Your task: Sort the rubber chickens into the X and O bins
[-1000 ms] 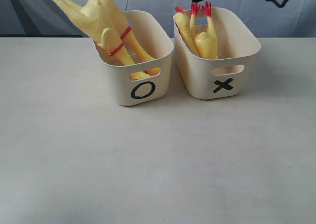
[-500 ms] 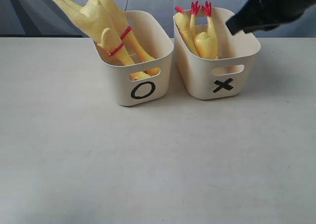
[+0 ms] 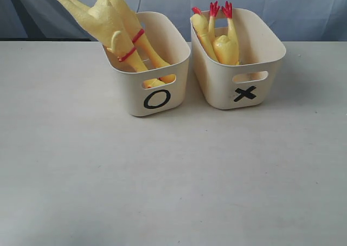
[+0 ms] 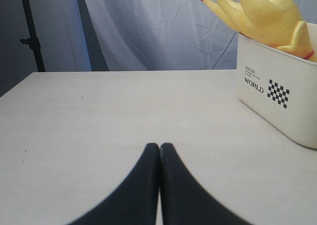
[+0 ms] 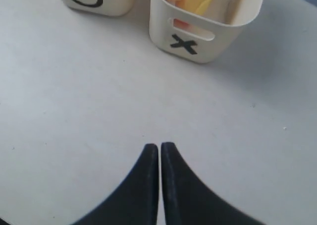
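On the left, the long rubber chickens [image 3: 116, 24] stand head down in the O bin [image 3: 178, 83], red feet leaning out over its left rim; just beside it, the X bin [image 3: 217, 91] holds the smaller chickens [image 3: 223, 44], feet up. The left gripper [image 4: 159, 149] is closed on nothing above the table [image 4: 99, 116], and the right gripper [image 5: 159, 148] is closed and empty too.

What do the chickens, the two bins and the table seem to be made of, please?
The long chickens and small chickens look like soft rubber or vinyl: smooth yellow skin, faint sheen, red painted parts. The O bin and X bin look like moulded plastic: matte cream walls, rounded corners, cut handle slots. The table seems a matte pale laminate, though that is uncertain.
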Available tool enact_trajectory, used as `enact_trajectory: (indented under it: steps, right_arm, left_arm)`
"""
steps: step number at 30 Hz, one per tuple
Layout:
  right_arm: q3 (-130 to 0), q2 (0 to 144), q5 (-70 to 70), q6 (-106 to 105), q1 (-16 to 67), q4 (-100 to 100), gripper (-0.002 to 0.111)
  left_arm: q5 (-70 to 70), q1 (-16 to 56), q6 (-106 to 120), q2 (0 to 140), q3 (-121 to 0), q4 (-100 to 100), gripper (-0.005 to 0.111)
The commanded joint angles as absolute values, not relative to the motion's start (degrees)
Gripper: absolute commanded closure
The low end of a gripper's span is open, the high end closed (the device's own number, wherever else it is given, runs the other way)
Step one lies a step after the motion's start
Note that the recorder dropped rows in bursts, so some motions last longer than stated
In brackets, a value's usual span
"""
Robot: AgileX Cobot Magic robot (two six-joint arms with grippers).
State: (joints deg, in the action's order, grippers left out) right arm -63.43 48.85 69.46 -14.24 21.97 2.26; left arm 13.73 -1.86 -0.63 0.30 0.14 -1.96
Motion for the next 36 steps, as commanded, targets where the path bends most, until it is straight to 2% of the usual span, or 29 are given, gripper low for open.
enact_trajectory:
  steps: [1,15,25,30,33,36]
  right_arm:
    - [-63.1,40.5,70.0,-14.2,21.8,2.3,0.106]
    - [-63.1,26.1,70.0,-14.3,21.4,3.7,0.106]
    - [-63.1,10.1,70.0,-14.5,9.5,-0.5,0.106]
    - [-63.1,6.2,54.6,-23.1,-0.1,-0.9,0.106]
    - [-61.4,6.2,50.3,-23.6,-3.5,-0.4,0.106]
    - [-51.8,6.1,29.8,-15.9,-5.4,5.6,0.106]
  left_arm:
    - [13.7,-1.7,-0.9,0.0,0.0,-2.3,0.107]
    - [13.7,-1.7,-0.9,0.0,0.0,-2.3,0.107]
    - [13.7,-1.7,-0.9,0.0,0.0,-2.3,0.107]
    - [13.7,-1.7,-0.9,0.0,0.0,-2.3,0.107]
    - [13.7,-1.7,-0.9,0.0,0.0,-2.3,0.107]
    - [13.7,-1.7,-0.9,0.0,0.0,-2.3,0.107]
